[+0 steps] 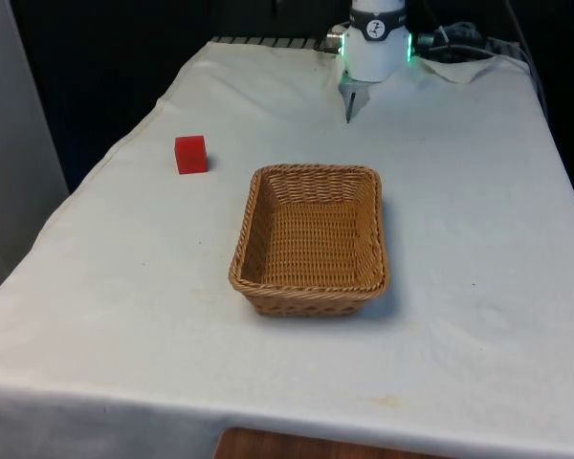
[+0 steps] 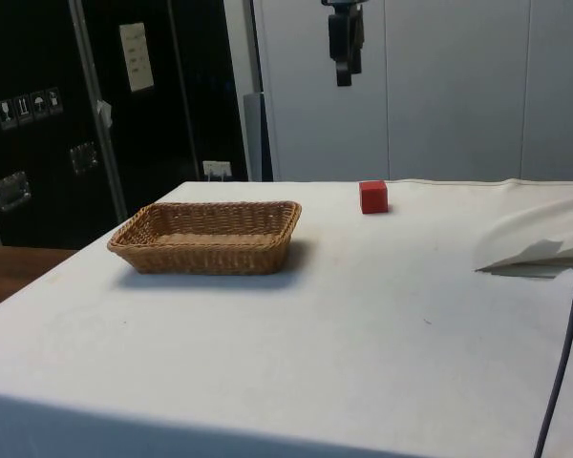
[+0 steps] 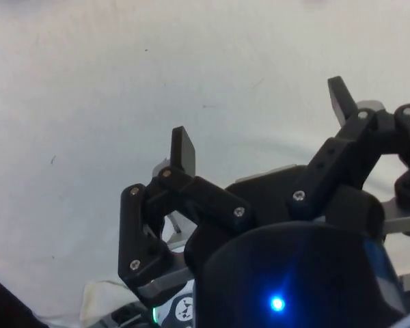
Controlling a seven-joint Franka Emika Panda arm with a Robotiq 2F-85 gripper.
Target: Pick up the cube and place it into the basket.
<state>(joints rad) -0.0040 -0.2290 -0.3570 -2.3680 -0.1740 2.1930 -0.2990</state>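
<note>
Gripper (image 3: 263,123) raised high above the white tablecloth (image 1: 459,239), hanging near the table's far end, well apart from the wicker basket (image 1: 311,239) and behind it toward the robot's base. In the side view, gripper (image 2: 345,57) up near the top of the frame, pointing straight down, above and slightly left of the red cube (image 2: 373,197). Fingers (image 3: 183,149) spread wide, black, angular, with flat pads and visible screws on the linkages; nothing between them, bare cloth below.

Red cube (image 1: 191,154) resting on the cloth, off the basket's far corner toward the front view's left, apart from it and not touching. Sharp-edged, smooth, matte faces, sitting flat.

Basket rectangular with rounded corners, woven of tan wicker, low flaring walls, braided rim, tight weave on the floor; holding nothing. Longer side running away from the front camera.

Cloth plain white, smooth near the basket, with faint creases and a rumpled fold (image 2: 530,253) beyond the basket near the robot's base.
</note>
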